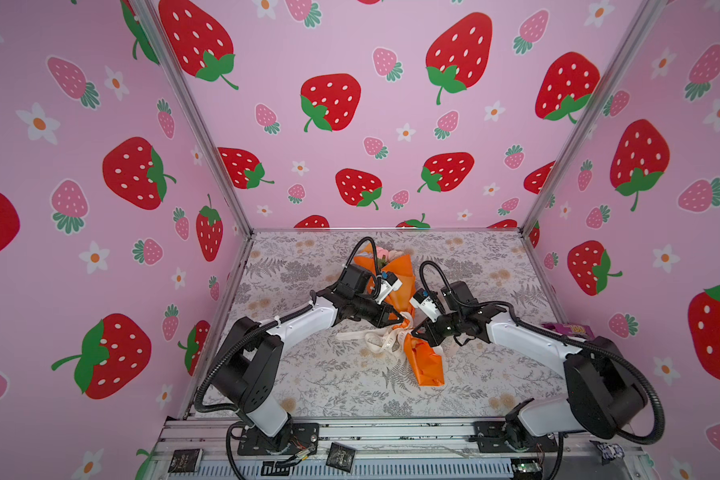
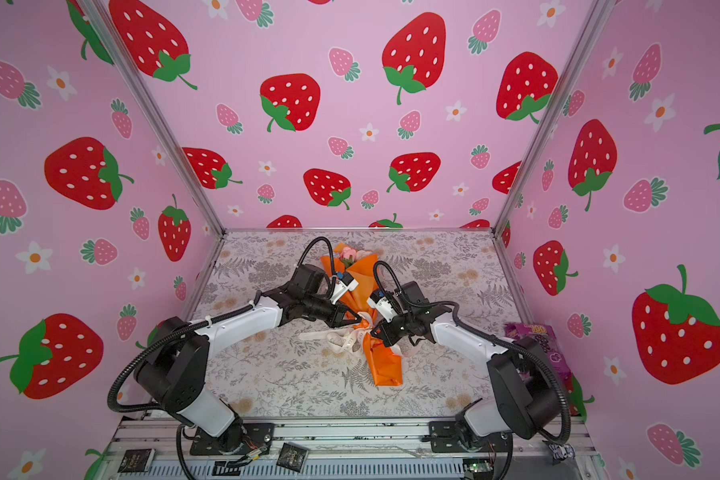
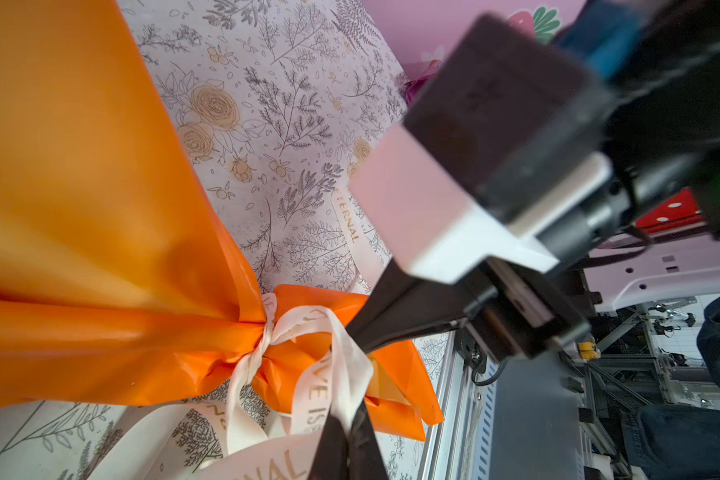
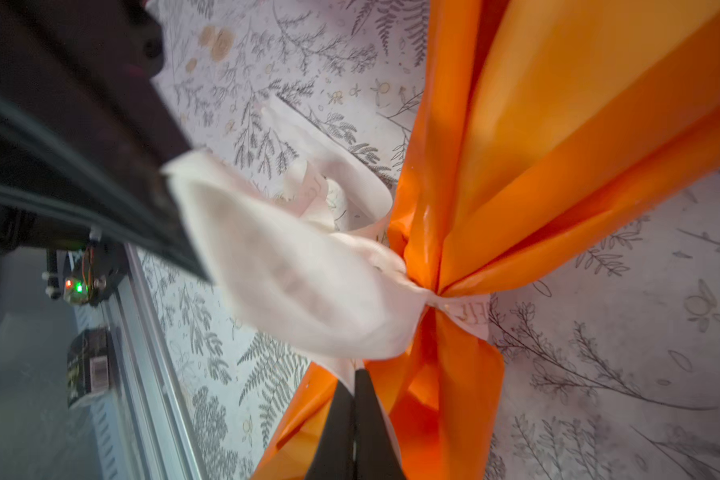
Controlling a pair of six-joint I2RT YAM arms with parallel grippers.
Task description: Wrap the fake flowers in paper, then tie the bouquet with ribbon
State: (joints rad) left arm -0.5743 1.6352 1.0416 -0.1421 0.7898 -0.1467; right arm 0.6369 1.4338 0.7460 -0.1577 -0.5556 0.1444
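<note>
**Both pincers clenched on the ribbon**

The bouquet (image 1: 427, 363) lies in the middle of the table (image 1: 308, 374). Its orange tail points to 6 o'clock and its blooms to 12, partly hidden behind a cable (image 1: 360, 245). The cream ribbon (image 3: 341, 374) knotted round its waist reads "ETERNAL"; folds cut off the other letters. The left pincer (image 1: 400, 320) reaches in from 9 o'clock and the right pincer (image 1: 412, 331) from 3, each clenched on a ribbon loop.

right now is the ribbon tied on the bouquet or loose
Tied: the ribbon cinches the bouquet into a narrow waist at a knot, loops either side. Whether the bow is finished, cannot tell.
</note>
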